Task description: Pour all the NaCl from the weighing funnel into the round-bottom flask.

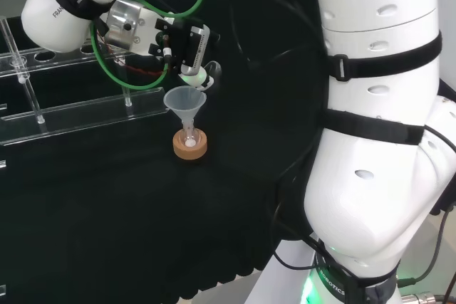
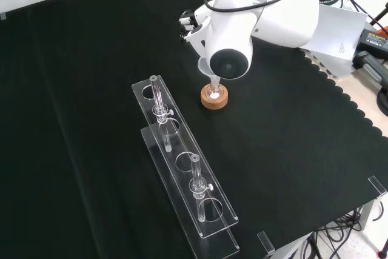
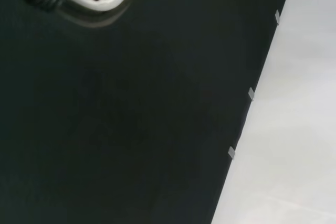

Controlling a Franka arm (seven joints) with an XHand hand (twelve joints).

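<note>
My hand [image 1: 187, 46]: above the funnel, fingers pointing nearly sideways; I cannot tell if they pinch something.
At my fingertips [image 1: 194, 76]: a small clear piece [image 1: 211, 71], maybe the weighing funnel, just over the rim.
Plastic funnel [image 1: 185, 101]: stands in the neck of the round-bottom flask [image 1: 189, 135].
Flask: sits in a cork ring [image 1: 190, 146], directly under my hand; some white powder inside.
Handling: I judge the glass light, slippery and fragile; hold it at the stem, tilt slowly.
</note>
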